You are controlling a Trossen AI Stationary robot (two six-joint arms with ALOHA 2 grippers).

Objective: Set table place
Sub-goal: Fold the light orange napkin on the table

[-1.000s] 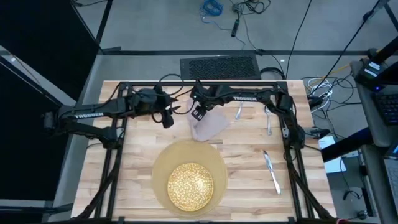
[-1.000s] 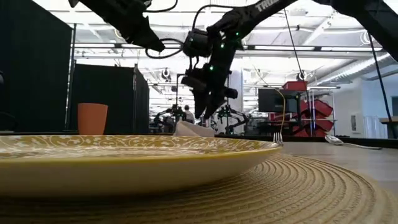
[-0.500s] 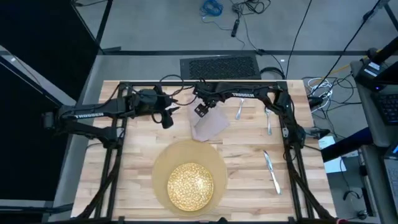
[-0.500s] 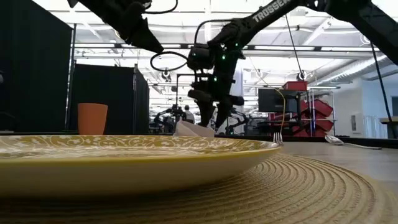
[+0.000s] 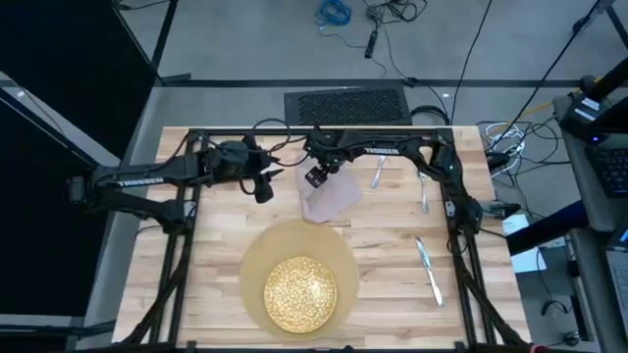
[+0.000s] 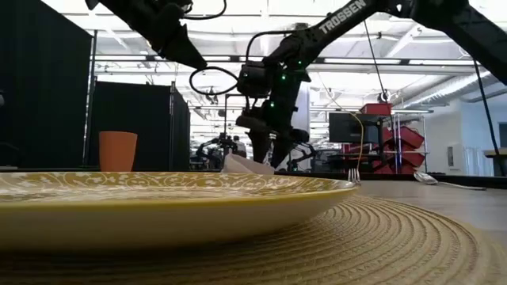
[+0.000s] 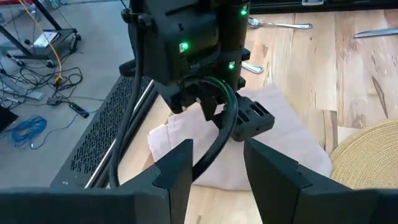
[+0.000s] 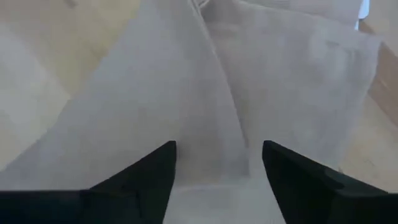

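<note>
The dark six-joint left arm reaches in from nine o'clock, its two-finger hand (image 5: pixel 263 186) raised off the surface with fingers (image 7: pixel 177 168) spread apart. The dark right arm stretches across from three o'clock along the far edge, wrist bent downward, its hand (image 5: pixel 314 176) pointing down with fingers (image 8: pixel 155 168) parted.

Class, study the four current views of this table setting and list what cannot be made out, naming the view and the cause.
- Napkin, low view: mostly hidden behind the plate rim.
- Spoon and fork, high view: too small to show detail.
- Napkin, right wrist view: fills most of the frame, edges cut off; contact with the right gripper unclear.
- Orange cup, high view: hidden beneath the left arm.
</note>
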